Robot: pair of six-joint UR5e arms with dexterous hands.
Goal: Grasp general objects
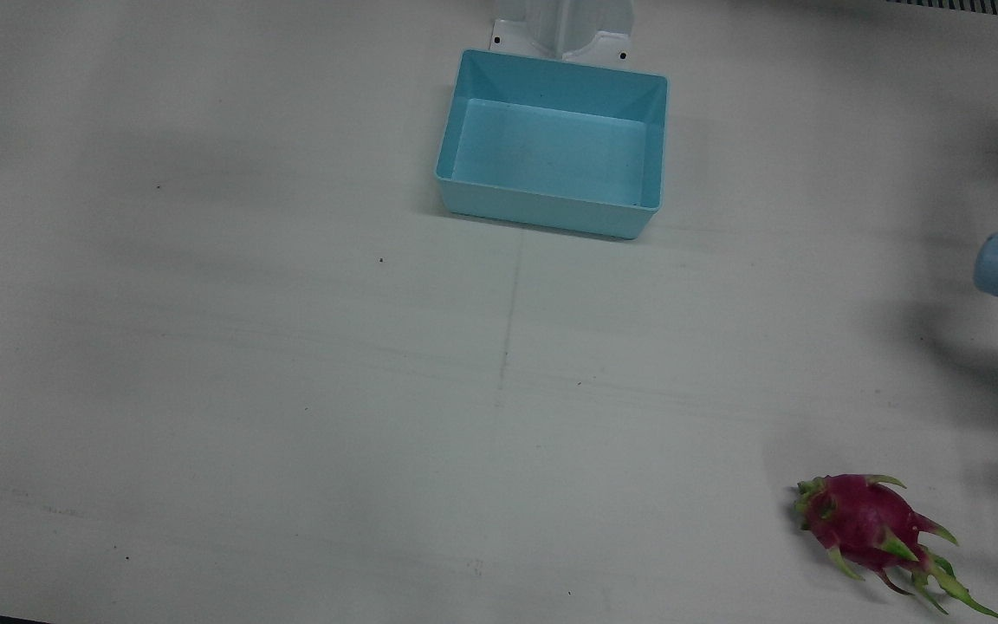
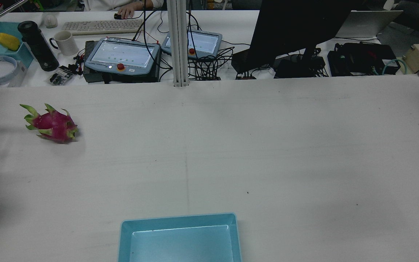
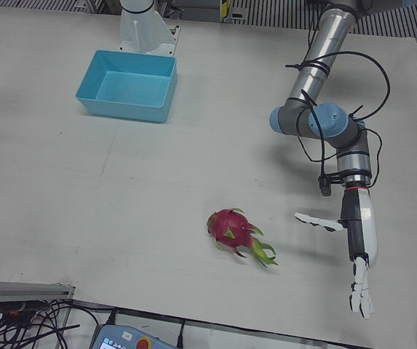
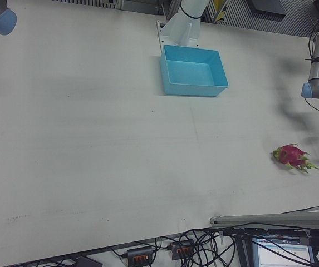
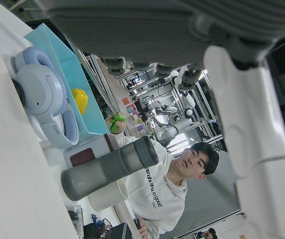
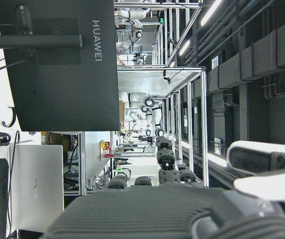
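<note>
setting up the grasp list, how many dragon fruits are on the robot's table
1. The dragon fruit lies on its side near the operators' edge of the table, on the robot's left half, just beside the open left hand. The blue bin holds none.

Pink dragon fruit (image 1: pixel 871 525) sideways on table (image 1: pixel 291 390)

A robotics lab: teach pendants (image 2: pixel 122 56) and tangled cables (image 2: pixel 209 62) crowd the far desk beyond the white surface (image 2: pixel 267 145), and white robot arms stand among metal racks.
</note>
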